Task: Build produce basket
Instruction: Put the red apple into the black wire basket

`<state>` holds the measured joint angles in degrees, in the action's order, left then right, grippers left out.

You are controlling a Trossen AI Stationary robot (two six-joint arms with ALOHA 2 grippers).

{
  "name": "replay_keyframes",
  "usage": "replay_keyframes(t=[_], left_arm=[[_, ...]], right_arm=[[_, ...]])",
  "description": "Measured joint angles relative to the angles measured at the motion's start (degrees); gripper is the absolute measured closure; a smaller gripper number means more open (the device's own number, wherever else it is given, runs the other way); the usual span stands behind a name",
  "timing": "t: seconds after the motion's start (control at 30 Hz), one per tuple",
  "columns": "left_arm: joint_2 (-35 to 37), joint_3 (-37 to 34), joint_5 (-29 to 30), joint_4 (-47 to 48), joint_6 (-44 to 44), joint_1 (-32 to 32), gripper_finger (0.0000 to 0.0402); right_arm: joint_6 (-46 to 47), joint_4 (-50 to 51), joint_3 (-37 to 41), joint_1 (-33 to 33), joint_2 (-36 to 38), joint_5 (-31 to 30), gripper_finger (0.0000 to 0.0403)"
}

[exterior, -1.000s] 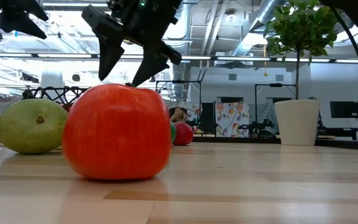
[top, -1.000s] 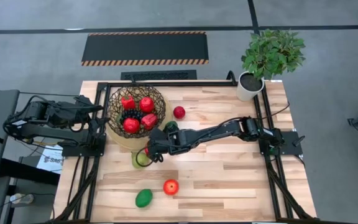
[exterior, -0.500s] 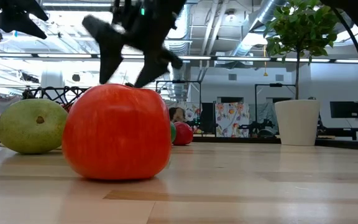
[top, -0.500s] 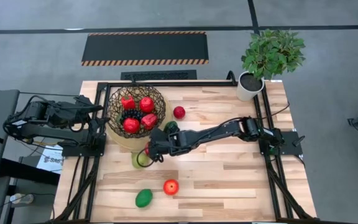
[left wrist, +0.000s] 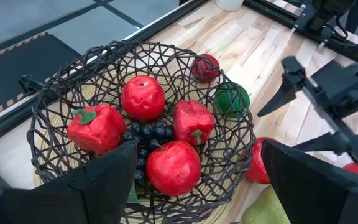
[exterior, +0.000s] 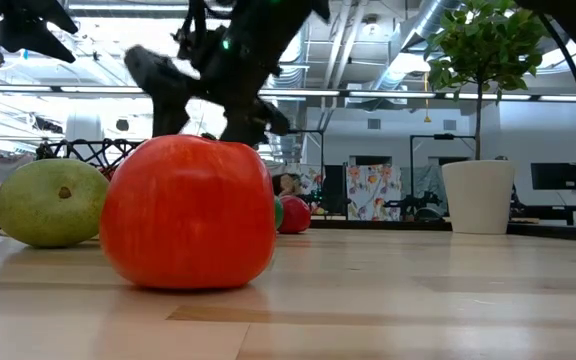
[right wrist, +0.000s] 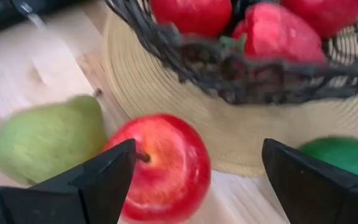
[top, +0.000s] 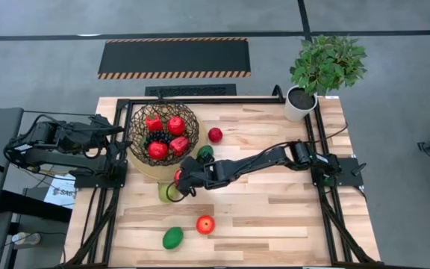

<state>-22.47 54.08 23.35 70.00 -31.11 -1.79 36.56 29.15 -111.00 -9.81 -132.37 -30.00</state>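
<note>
Printed letters on a paper beside the left arm's base. Light wood table (top: 275,217), grey floor. Right gripper (top: 175,187) jaws apart over red apple (right wrist: 160,168) beside basket (top: 164,134); left gripper (top: 118,127) jaws apart.

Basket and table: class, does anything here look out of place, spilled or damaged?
Nothing is damaged. Six fruits lie loose on the table outside the basket; that fits a half-done job. The open right claw hovers at a loose red apple.

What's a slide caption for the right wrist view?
Open right gripper closing in on an apple beside the basket.
</note>
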Motion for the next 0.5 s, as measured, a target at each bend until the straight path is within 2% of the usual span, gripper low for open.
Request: replay_keyframes(t=[0.17,0.5], left_arm=[[-0.01,0.0,0.0,0.0,0.0,-0.01,0.0072],[0.01,0.0,1.46,0.0,0.02,-0.01,0.0072]], right_arm=[[0.53,-5.52,3.29,0.0,-0.11,0.15,0.0033],[-1.01,-7.9,3.28,-0.22,0.14,1.46,0.0033]])
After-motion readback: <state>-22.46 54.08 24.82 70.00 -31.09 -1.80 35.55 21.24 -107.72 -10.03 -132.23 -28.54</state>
